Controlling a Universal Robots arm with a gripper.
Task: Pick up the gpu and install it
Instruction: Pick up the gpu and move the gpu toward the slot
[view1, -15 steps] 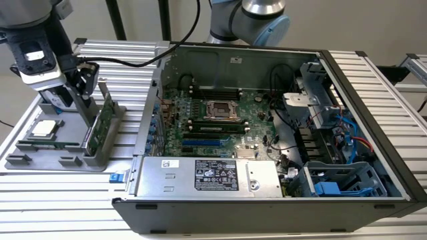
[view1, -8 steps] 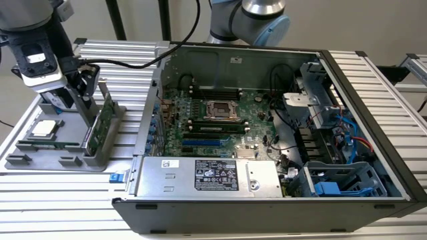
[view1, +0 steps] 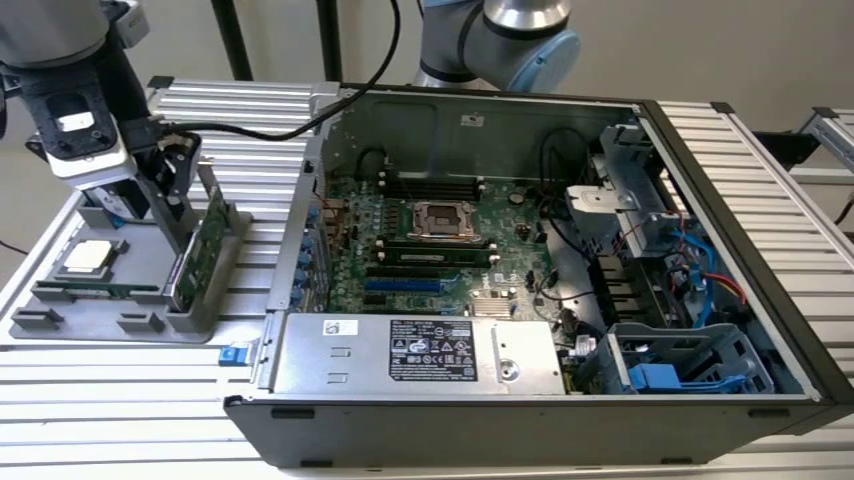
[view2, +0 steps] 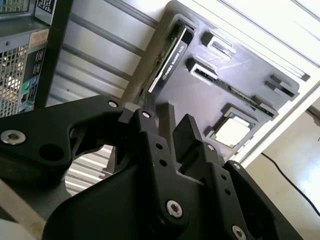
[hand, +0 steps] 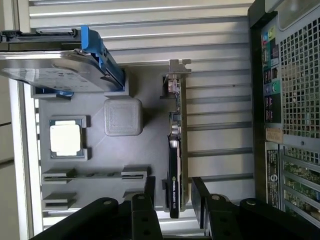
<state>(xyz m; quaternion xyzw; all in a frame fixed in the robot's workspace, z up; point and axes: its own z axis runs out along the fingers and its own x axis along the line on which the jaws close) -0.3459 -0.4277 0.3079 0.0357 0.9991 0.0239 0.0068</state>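
The end effector (hand: 174, 182), spread apart, straddles one end of the gpu (hand: 175, 165), which stands on edge in a grey tray (hand: 145, 150), its long axis running away from the end effector.

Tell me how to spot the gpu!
Beside the open computer case, on the exterior view's left, lies a gray tray. The gpu stands on edge along its case-side rim: green board, black cooler, silver bracket, unlike the flat square chip.

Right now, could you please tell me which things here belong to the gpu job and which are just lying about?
For the job: gpu, standing on edge in the grey tray; gripper, open, over it; open computer case.
Just lying about: hard drive with blue frame; processor chip; memory stick.
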